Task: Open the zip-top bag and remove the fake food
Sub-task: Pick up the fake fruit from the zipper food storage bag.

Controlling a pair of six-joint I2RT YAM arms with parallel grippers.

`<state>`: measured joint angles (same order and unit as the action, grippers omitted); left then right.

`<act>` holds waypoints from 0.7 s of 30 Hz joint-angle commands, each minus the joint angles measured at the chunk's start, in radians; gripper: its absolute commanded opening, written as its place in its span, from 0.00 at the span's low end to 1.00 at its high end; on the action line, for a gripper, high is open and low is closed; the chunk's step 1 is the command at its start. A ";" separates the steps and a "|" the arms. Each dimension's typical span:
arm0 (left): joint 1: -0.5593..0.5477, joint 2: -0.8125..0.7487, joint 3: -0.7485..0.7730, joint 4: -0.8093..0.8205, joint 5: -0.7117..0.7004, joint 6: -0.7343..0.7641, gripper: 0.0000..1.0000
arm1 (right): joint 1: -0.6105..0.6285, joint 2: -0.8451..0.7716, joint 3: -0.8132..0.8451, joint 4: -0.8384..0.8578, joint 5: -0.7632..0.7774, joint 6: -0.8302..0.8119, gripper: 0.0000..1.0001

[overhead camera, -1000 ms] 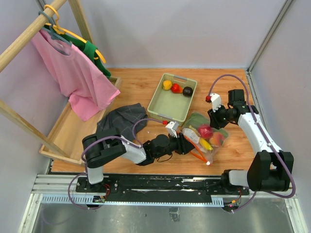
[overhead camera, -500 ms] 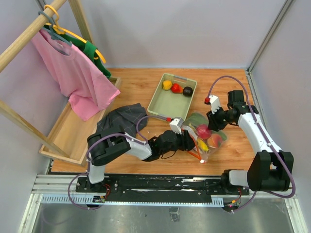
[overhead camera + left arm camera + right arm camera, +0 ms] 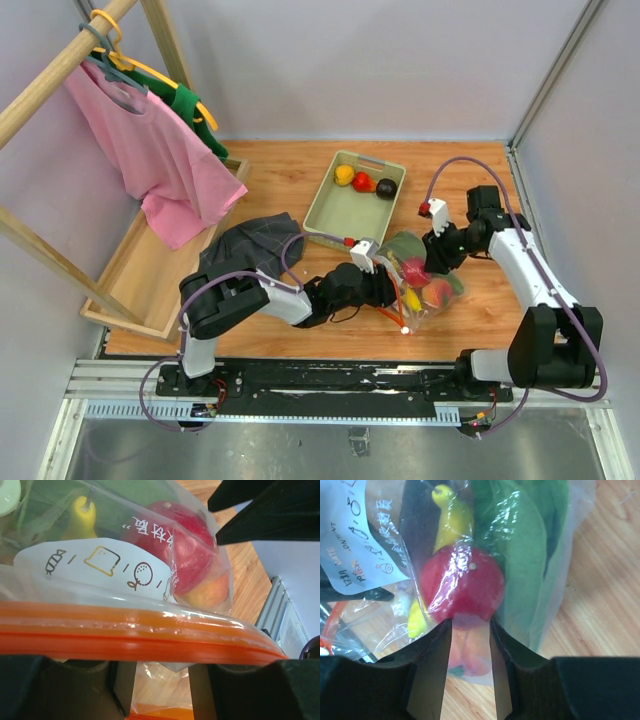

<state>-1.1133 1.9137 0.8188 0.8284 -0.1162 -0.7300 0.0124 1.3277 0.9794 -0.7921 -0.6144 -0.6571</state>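
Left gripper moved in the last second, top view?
Yes. The left gripper has moved away from the arm bases, closer to the near end of the pale green tray.

Clear zip-top bag (image 3: 428, 292), orange-stripped, is held by the left gripper with fake food (image 3: 461, 582) inside.

2 black-and-white arms (image 3: 525, 262) trailing looped lilac cables (image 3: 456, 160)

The whole table (image 3: 280, 170) is viewed from a fixed camera high at the near edge, angled down and forward. Both wrist views are taken very close, facing the zip-top bag (image 3: 100, 565) from opposite sides. Its red fruit (image 3: 462, 582) is shared by all three.
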 commanded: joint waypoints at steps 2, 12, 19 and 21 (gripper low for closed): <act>0.014 0.003 -0.010 0.032 0.018 0.037 0.44 | 0.001 -0.033 0.062 0.052 0.108 0.040 0.37; 0.044 0.029 0.020 -0.005 0.051 0.042 0.31 | 0.040 0.094 0.082 0.057 0.114 0.059 0.21; 0.054 0.067 0.095 -0.103 0.050 0.053 0.31 | 0.086 0.126 0.060 0.052 0.125 0.044 0.19; 0.056 0.072 0.109 -0.119 0.040 0.054 0.33 | 0.091 0.130 0.058 0.051 0.123 0.037 0.19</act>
<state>-1.0679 1.9633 0.8860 0.7586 -0.0662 -0.6968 0.0788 1.4410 1.0550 -0.7296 -0.4923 -0.6102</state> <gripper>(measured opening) 0.311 0.193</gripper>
